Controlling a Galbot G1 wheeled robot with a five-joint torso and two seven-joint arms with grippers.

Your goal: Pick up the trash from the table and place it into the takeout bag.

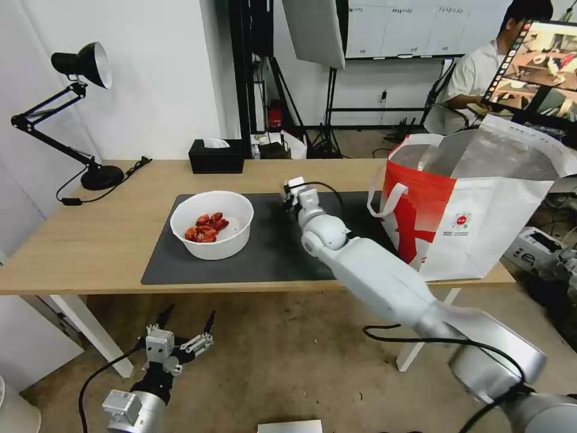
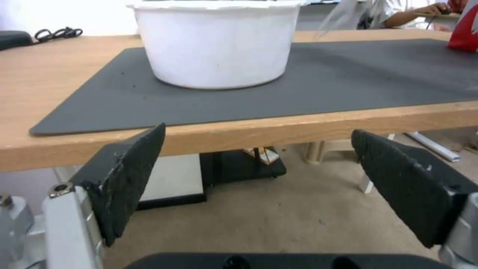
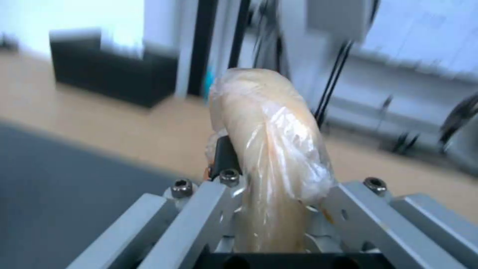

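Bright, even indoor light; soft shadow under the table (image 1: 108, 240). Head view bows at the edges. Right wrist view smears background at twelve o'clock; the wrapped ball (image 3: 269, 149) stays fairly sharp, glinting.

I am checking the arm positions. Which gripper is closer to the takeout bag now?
Right. The right gripper, shut on the plastic-wrapped beige ball, hangs over the mat beside the takeout bag. The left gripper is open, below the table's front edge, far from it.
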